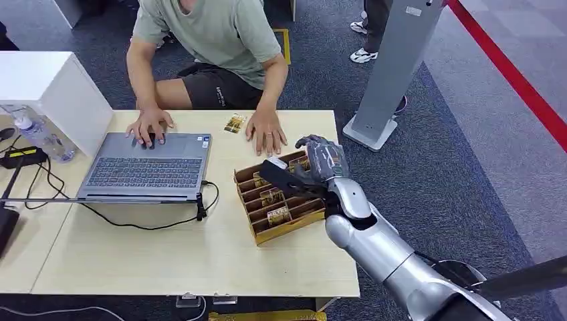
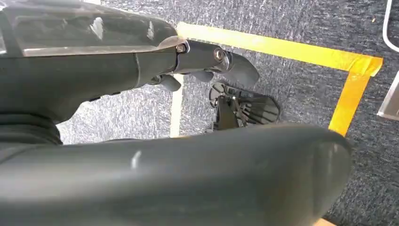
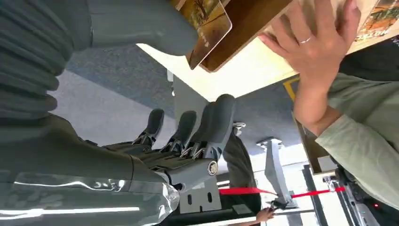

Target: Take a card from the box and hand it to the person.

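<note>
The light wooden table carries everything. A person sits at its far edge, one palm flat on it, the other hand on the laptop. A laptop lies left of the box, a slotted wooden tray holding cards. The right hand hovers over the box's far right corner, fingers apart; whether it touches a card I cannot tell. Another card lies beyond the box, beside the person's hand.
</note>
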You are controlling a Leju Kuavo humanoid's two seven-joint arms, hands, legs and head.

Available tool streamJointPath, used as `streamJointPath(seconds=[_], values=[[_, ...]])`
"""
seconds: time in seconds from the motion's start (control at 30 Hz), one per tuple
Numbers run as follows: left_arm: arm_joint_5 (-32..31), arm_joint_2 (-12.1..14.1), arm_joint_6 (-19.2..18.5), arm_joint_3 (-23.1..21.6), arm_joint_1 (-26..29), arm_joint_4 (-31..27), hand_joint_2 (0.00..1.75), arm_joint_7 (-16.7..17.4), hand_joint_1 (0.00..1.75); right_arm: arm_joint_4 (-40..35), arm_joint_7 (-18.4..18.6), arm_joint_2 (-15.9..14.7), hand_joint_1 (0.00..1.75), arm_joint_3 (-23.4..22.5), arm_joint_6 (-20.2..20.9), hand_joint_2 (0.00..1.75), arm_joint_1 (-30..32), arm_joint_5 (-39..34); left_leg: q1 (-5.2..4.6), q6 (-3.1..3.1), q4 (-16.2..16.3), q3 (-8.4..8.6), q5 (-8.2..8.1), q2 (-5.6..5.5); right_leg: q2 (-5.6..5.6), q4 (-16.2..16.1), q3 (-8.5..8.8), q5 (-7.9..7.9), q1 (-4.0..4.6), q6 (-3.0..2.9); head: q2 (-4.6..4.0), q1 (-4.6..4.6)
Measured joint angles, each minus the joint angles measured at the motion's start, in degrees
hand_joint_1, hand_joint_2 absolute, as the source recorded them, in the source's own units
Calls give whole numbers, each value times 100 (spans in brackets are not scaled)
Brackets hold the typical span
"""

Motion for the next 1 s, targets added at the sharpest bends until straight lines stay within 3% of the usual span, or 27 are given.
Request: streamJointPath(seconds=[1.0], values=[[114,0,11,2,3,0,0,0,0,424,-136,186,87,0,96,175,-89,-18,0,0,0,0,0,0,0,0,-1,0,0,0,0,2]])
